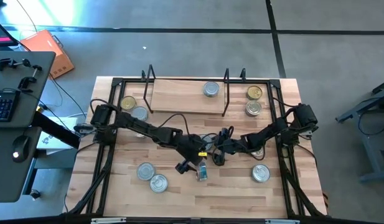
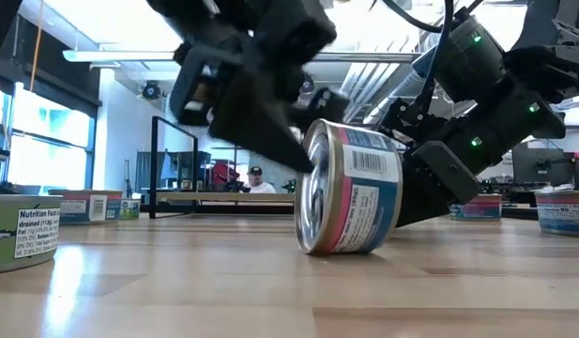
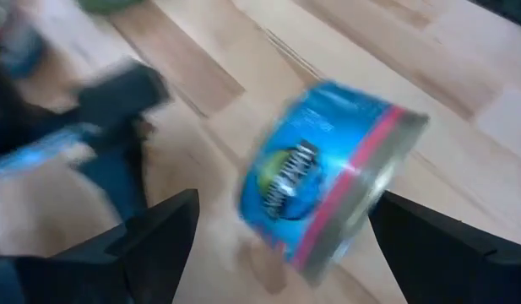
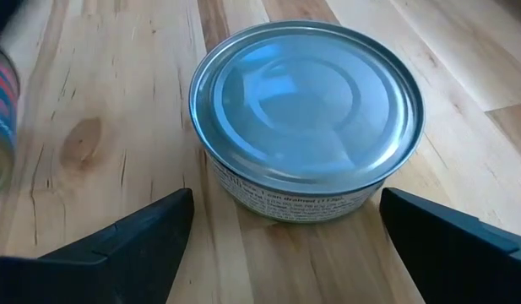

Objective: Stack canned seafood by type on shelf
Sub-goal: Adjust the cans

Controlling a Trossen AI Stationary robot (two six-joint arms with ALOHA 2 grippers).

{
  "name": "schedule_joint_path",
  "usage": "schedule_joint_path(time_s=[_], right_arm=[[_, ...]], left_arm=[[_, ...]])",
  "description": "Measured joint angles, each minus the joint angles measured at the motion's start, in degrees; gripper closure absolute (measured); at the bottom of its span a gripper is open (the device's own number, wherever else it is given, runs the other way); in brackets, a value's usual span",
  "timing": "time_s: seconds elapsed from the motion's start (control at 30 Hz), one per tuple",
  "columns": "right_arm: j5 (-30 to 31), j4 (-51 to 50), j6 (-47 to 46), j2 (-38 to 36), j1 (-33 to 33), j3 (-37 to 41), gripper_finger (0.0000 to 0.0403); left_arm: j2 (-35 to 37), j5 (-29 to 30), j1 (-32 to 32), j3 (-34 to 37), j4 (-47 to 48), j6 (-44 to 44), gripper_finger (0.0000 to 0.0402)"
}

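Observation:
A blue tin with a pink stripe (image 2: 350, 192) stands tilted on its rim on the table, silver end toward the left. In the left wrist view this tin (image 3: 328, 190) lies between the open fingers of my left gripper (image 3: 281, 241); the gripper shows in the high view (image 1: 193, 164) beside the tin (image 1: 201, 173). My right gripper (image 4: 285, 241) is open, its fingers on either side of an upright silver-topped tin (image 4: 306, 118) without touching it. The shelf (image 1: 179, 98) stands at the far edge with one silver tin (image 1: 210, 89) on its board. My left gripper has one fingertip (image 2: 294, 155) right at the upper rim of the tilted tin's silver end (image 2: 312, 160), coming from the table's left. I cannot tell whether it touches the tin. The tin's lower rim (image 2: 312, 246) rests on the table.
Loose tins lie on the table: two right of the shelf (image 1: 254, 99), two left of it (image 1: 133, 107), two at the near left (image 1: 151, 177), one at the near right (image 1: 260, 173). The arms (image 1: 223, 148) are close together mid-table. A person shows far behind the table (image 2: 259, 180).

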State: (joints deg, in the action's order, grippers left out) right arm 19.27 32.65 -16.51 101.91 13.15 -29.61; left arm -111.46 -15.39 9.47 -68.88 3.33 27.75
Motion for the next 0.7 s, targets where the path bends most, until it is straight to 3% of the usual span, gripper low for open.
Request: schedule_joint_path(time_s=[0.4, 0.6, 0.7], right_arm=[[2.8, -4.0, -2.9, -2.3, 1.4, 0.0, 0.0029], [9.3, -16.1, -10.8, -10.0, 9.5, 0.0, 0.0029], [8.6, -17.1, -14.1, -11.4, 14.7, -1.2, 0.0033]], left_arm=[[6.6, 10.9, 4.5, 0.0, 5.1, -2.3, 0.0067], [7.5, 12.3, 6.6, 0.3, 8.5, -11.9, 0.0067], [7.1, 13.6, 8.2, 2.4, 5.7, -15.4, 0.0067]])
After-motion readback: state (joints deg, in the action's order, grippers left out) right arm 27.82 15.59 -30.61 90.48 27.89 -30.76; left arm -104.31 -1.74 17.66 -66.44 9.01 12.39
